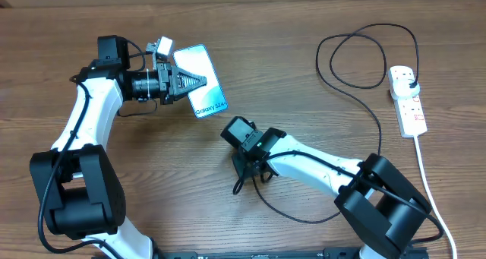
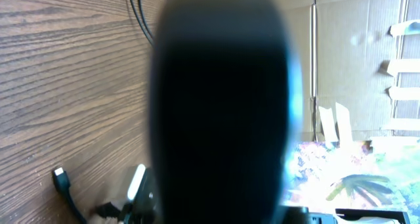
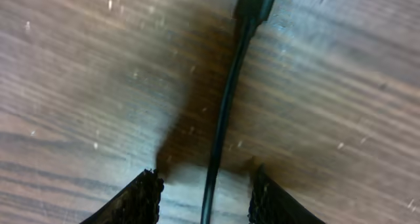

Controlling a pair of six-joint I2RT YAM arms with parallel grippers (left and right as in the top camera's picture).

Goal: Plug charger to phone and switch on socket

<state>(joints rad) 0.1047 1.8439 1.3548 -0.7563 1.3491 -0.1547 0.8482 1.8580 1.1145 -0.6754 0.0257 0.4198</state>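
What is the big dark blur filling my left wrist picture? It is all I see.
Observer: From overhead it is the phone, gripped by the left tool.
Operator: And the other arm?
Observer: The right tool is open, low down, with the charger cable running between its fingers.
Operator: Where is the socket?
Observer: The socket lies at the far right of the overhead view, a white plug in it.

A blurred black mass (image 2: 220, 106) fills the centre of the left wrist frame. Overhead, the left gripper (image 1: 199, 82) hides the left edge of the phone (image 1: 200, 61). The charger (image 3: 226, 106) exits the top of the right wrist frame.
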